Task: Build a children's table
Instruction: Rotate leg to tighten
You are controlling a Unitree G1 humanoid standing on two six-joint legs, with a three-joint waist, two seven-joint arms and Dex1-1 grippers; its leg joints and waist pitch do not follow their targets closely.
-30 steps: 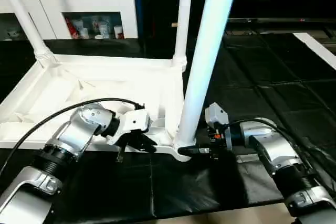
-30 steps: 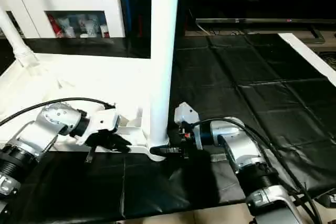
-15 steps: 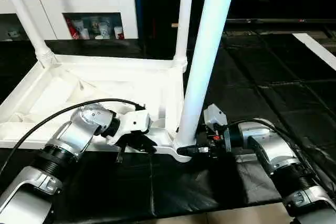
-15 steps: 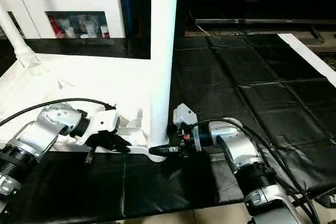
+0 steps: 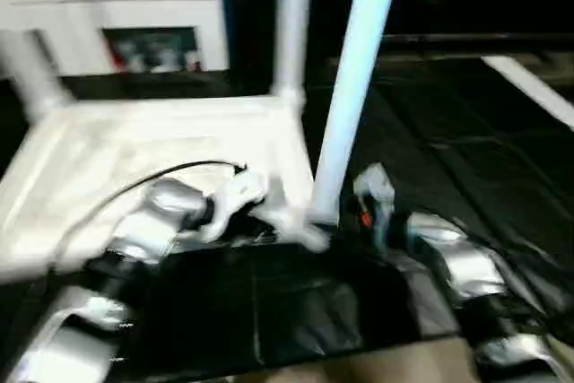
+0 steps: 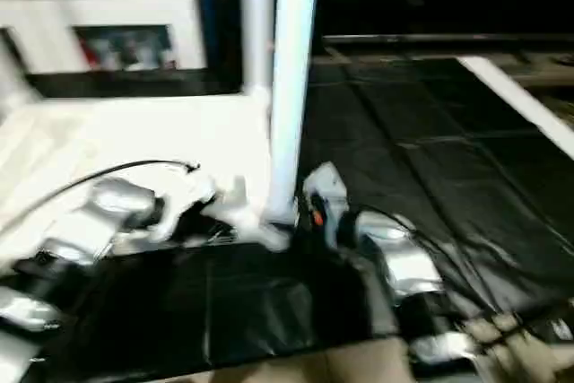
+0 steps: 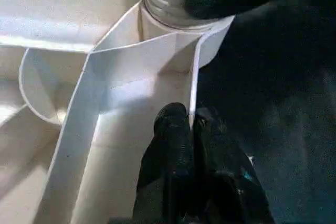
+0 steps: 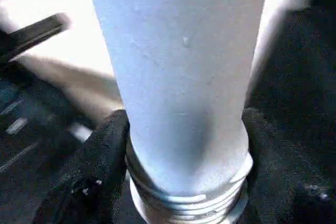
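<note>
Left eye view: one upturned tabletop (image 5: 161,141) lies on a black mat (image 5: 448,150), with three legs standing in it. The nearest leg (image 5: 350,96) sits between the right gripper's (image 8: 184,182) fingers, clasped around its base. The left gripper (image 7: 190,129) pinches the tabletop's rim wall beside that socket. One white cabinet (image 5: 134,6) stands beyond.

**Silver arms, black claws**

Both forearms silver metal w/ black ribbed bands near the joints. Left arm (image 5: 148,235): thin black cable arcs over it to a white wrist block. Right arm (image 5: 448,257): white housing at wrist, small orange-red spot beside it. Left claw (image 7: 191,150): 2 matte black fingers, rounded tips.
</note>
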